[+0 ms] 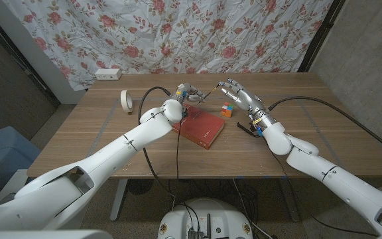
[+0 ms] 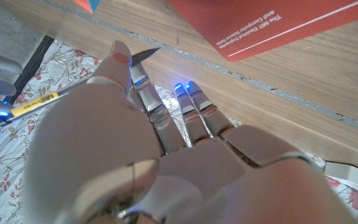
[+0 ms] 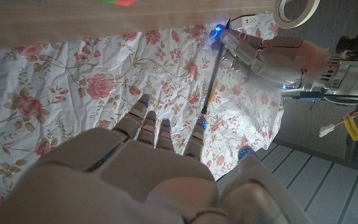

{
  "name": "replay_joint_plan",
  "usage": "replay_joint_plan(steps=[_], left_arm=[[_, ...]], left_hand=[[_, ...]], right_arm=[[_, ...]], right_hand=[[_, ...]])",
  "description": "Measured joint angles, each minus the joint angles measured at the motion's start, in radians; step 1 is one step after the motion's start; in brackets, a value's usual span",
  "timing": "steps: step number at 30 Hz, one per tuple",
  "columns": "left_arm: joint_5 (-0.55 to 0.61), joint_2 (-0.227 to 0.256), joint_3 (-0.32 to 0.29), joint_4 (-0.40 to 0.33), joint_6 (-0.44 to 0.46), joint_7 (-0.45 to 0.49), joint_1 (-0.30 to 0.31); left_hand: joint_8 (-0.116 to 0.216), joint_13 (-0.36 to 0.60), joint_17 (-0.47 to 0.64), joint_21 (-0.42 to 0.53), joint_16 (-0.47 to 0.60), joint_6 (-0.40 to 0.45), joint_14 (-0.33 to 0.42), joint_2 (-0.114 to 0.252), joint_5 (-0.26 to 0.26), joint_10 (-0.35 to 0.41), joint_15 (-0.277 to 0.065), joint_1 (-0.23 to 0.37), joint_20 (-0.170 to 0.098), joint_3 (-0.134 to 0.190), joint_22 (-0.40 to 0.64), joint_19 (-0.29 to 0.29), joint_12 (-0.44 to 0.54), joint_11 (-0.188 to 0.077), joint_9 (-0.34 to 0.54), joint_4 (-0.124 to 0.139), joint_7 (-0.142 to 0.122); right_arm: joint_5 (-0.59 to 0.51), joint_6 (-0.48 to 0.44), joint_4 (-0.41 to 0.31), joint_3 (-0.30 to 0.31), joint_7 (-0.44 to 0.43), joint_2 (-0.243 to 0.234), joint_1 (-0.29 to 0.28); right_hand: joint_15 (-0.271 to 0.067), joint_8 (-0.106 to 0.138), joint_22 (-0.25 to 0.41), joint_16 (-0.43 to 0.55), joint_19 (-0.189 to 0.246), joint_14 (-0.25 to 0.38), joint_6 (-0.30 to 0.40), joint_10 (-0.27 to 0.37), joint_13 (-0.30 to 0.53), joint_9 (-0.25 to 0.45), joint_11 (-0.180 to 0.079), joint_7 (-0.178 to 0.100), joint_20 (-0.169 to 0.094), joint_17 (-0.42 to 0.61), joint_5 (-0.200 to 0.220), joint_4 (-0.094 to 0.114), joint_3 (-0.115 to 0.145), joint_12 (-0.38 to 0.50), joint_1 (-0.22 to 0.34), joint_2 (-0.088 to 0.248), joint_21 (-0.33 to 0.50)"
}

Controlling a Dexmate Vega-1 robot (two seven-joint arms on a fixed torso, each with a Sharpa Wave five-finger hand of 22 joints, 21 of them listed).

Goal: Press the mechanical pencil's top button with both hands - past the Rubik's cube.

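My left hand point(image 1: 184, 91) grips the mechanical pencil point(image 1: 205, 95) in the air above the table's far side, behind the red book point(image 1: 201, 126). In the left wrist view the pencil point(image 2: 39, 101) has a yellow label, and its pointed tip sticks out past my fingers point(image 2: 143, 93). My right hand point(image 1: 233, 90) hovers behind the Rubik's cube point(image 1: 227, 109) with its fingers stretched out. In the right wrist view one fingertip point(image 3: 199, 126) meets the pencil's point(image 3: 211, 81) top end, with the left hand point(image 3: 260, 53) holding the other end.
A roll of tape point(image 1: 126, 101) stands on the table point(image 1: 98, 139) to the left of my left hand. A white power strip point(image 1: 108, 74) lies at the far left edge. A floral cloth point(image 1: 197, 30) hangs behind the table.
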Motion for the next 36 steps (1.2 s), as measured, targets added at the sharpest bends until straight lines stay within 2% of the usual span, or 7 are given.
replay_joint_plan(steps=[24,36], left_arm=[[0.012,0.004,0.004,-0.009,0.004,-0.002,0.001],[0.020,0.005,0.008,-0.016,0.005,-0.004,0.000]], left_hand=[[-0.004,-0.001,0.000,0.000,0.000,0.000,0.000,0.007,-0.001,0.000,0.000,0.001,0.000,-0.006,0.000,0.000,-0.002,0.000,-0.001,0.001,0.000],[0.000,0.000,0.000,0.000,0.000,0.000,0.000,0.008,-0.001,0.000,0.000,0.000,0.000,-0.006,0.000,0.000,0.000,0.000,0.000,0.001,0.000]], right_arm=[[-0.016,0.003,-0.014,-0.008,0.012,-0.008,-0.001],[-0.028,-0.006,-0.029,-0.012,0.028,-0.017,0.000]], right_hand=[[0.000,-0.010,0.000,0.000,0.000,0.000,0.005,0.000,0.000,-0.003,0.000,-0.006,0.000,0.000,0.000,0.000,0.000,0.000,0.000,0.000,0.000],[0.000,-0.008,0.000,0.000,0.000,0.000,0.016,0.000,0.000,-0.003,0.000,-0.005,0.000,0.000,0.000,0.003,0.003,0.000,0.000,0.000,0.000]])
